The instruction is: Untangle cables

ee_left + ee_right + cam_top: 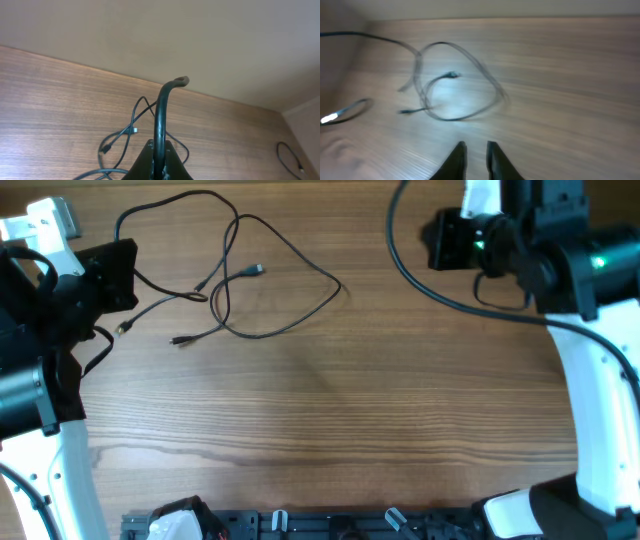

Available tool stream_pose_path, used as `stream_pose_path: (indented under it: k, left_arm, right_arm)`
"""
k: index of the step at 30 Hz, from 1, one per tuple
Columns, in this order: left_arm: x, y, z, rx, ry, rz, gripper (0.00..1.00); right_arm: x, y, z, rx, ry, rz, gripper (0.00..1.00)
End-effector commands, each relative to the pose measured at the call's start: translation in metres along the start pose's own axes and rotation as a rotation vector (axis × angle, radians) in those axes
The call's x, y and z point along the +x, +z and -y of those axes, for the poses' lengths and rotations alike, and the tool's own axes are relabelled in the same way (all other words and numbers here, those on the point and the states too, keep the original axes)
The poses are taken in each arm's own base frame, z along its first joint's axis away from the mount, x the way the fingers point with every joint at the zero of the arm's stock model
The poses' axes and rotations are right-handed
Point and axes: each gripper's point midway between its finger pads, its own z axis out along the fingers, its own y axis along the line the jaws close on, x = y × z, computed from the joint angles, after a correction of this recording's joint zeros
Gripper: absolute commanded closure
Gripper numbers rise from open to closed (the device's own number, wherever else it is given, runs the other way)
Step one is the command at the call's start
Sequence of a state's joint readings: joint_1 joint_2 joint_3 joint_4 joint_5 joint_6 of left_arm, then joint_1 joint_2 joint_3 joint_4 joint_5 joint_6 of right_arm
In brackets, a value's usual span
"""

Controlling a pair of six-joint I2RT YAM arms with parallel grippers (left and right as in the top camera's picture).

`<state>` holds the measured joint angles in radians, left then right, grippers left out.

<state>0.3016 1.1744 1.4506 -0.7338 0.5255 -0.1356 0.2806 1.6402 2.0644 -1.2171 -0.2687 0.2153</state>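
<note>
The cables lie as loose crossing black loops on the wooden table, back left of centre. My left gripper is beside their left end, shut on one cable. That cable rises between the jaws and bends over at its tip. More loops and a small plug lie on the table beyond the left gripper. My right gripper hangs at the back right, well away from the tangle. In the blurred right wrist view, the right gripper is slightly open and empty, with the loops ahead of it.
A thick black arm wire curves across the back right of the table. A black rail with a white lump on it runs along the front edge. A beige wall stands behind the table. Another cord end lies at far left.
</note>
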Motion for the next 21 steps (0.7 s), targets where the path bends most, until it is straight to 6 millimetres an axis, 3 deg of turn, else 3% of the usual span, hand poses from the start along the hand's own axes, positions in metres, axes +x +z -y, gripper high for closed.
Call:
stream_pose_path:
  k: [1,2,4,6,7,12,17,21]
  left_arm:
    - [-0.002,-0.001,0.006,0.031,-0.051,0.003,0.96]
    - [-0.001,-0.001,0.006,0.031,-0.063,0.002,0.96]
    - [-0.002,-0.001,0.006,0.03,-0.084,0.003,0.96]
    - [-0.002,-0.001,0.005,0.021,-0.113,0.005,0.96]
    - [-0.005,-0.001,-0.003,-0.022,-0.213,0.022,0.96]
    - [-0.017,-0.001,-0.003,-0.014,-0.45,0.075,0.96]
    - [-0.025,-0.003,0.002,0.032,-0.834,0.099,0.96]
    - [-0.033,-0.004,0.017,0.129,-0.98,0.078,0.96]
  right_arm:
    - [0.007,0.044,-0.04,-0.254,-0.031,-0.104,0.51]
    - [0.008,0.058,-0.048,-0.294,-0.038,-0.121,0.37]
    - [0.01,0.082,-0.06,-0.35,-0.05,-0.146,0.29]
    - [0.015,0.104,-0.071,-0.396,-0.063,-0.173,0.25]
    - [0.027,0.144,-0.085,-0.429,-0.083,-0.216,0.22]
    - [0.056,0.213,-0.102,-0.454,-0.086,-0.289,0.21]
    - [0.072,0.258,-0.118,-0.485,-0.067,-0.3,0.21]
    - [0.076,0.273,-0.131,-0.516,-0.065,-0.288,0.23]
